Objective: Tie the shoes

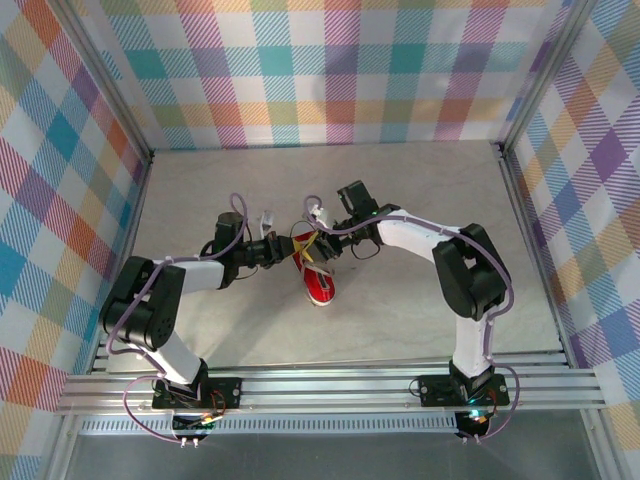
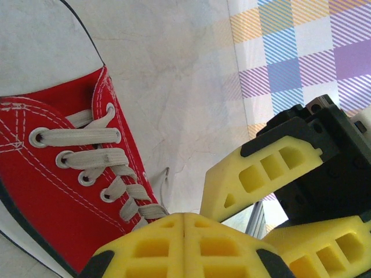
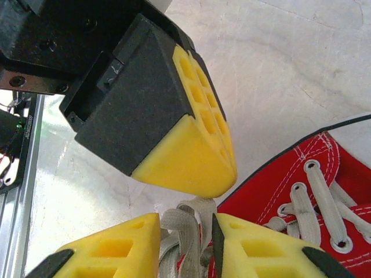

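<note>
One red sneaker [image 2: 52, 191]; right gripper has its laces [image 2: 105, 156] between open fingers.

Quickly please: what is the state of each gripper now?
Left gripper: closed; whether it holds anything cannot be told.
Right gripper: open, laces between its fingers.

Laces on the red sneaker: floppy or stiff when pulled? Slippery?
Likely floppy: the laces bunch in soft folds between the fingers of the right gripper. Probably grippy rather than slick: they look like flat woven cloth. A hard pull may drag the sneaker, which looks small and light.
</note>
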Available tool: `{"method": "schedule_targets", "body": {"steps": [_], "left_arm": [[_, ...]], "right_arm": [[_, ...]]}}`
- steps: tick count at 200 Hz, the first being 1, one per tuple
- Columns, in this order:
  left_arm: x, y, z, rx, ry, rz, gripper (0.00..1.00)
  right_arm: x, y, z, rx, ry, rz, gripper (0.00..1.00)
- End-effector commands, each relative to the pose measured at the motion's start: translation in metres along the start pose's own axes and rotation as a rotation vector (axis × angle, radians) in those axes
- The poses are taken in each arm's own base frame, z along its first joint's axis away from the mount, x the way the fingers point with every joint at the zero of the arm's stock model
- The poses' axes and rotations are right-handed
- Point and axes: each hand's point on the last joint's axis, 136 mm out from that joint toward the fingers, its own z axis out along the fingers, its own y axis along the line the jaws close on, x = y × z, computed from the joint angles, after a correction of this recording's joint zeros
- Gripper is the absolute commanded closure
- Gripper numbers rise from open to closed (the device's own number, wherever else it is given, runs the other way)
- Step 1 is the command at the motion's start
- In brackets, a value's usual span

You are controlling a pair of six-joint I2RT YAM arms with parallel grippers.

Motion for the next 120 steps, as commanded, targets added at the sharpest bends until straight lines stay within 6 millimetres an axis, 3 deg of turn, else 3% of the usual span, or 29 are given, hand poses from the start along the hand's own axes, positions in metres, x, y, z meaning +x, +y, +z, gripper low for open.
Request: {"method": "schedule_targets", "body": {"steps": [1, 32, 93, 120], "left_arm": [[-0.001, -0.001, -0.006, -0.015, -0.014, 0.030, 1.00], [-0.001, -0.003, -0.007, -0.012, -0.012, 0.036, 1.00], [-0.001, -0.001, -0.010, -0.047, -0.012, 0.042, 1.00], [0.000, 0.001, -0.013, -0.085, -0.007, 0.055, 0.81]], "right_arm": [[-0.005, 0.007, -0.015, 0.015, -0.014, -0.018, 0.68], [0.000, 0.002, -0.021, 0.062, -0.016, 0.007, 0.65], [0.008, -0.011, -0.007, 0.044, 0.031, 0.121, 0.63], [0.008, -0.013, -0.001, 0.017, 0.053, 0.159, 0.63]]}}
